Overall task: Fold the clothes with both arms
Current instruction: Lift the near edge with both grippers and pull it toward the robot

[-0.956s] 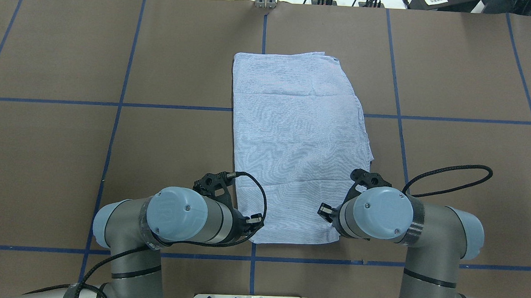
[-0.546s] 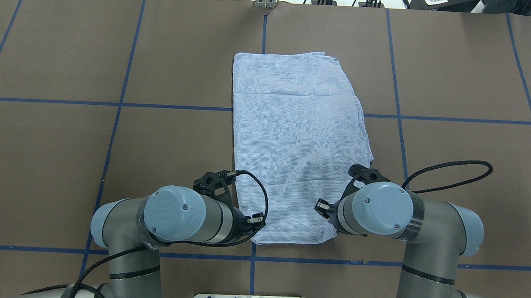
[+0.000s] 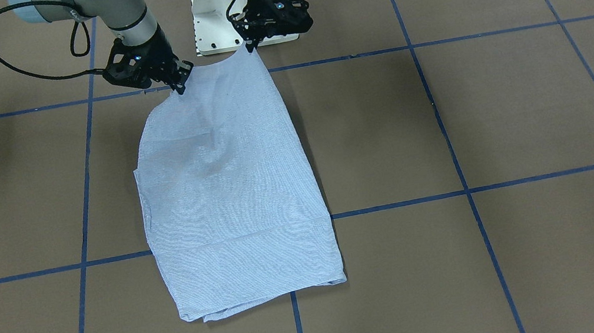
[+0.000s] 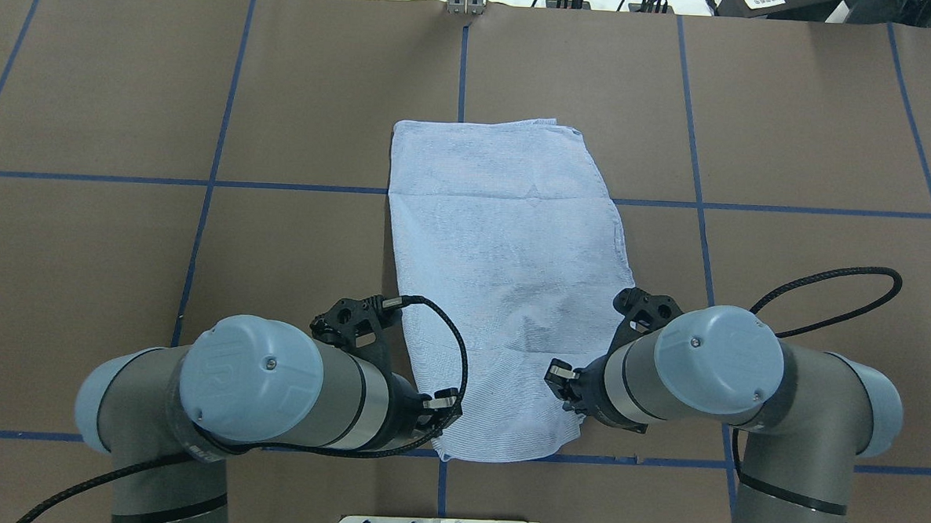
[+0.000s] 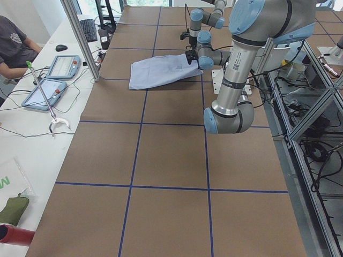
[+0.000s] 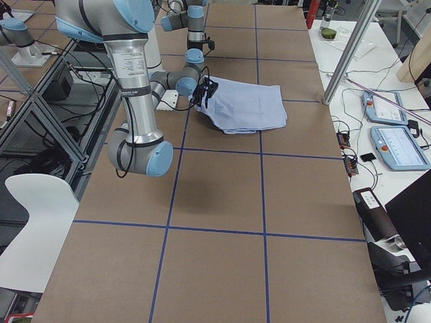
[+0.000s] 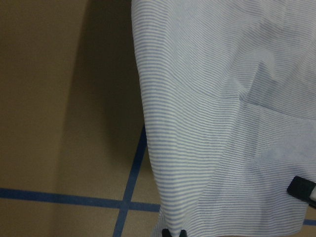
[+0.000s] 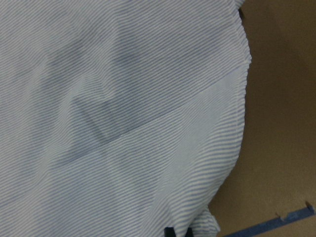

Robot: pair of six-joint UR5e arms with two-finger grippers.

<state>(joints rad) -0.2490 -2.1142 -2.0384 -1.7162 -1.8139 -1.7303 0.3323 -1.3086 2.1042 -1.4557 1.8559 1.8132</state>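
shirt (image 4: 506,240): thin striped cloth, matt | table cover (image 4: 817,135): matt brown, perhaps paper

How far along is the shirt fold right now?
Done: the shirt lies as a narrow panel, no sleeves showing. In hand: the left gripper and right gripper each pinch a corner of its robot-side edge, raised off the table. Left: probably carrying that edge over to the far edge and releasing.

Striped shirt (image 8: 123,64) filled the frame (a diagonal fold line (image 8: 163,114) crossed it); brown table (image 8: 281,148) right, blue tape (image 8: 276,223) low.
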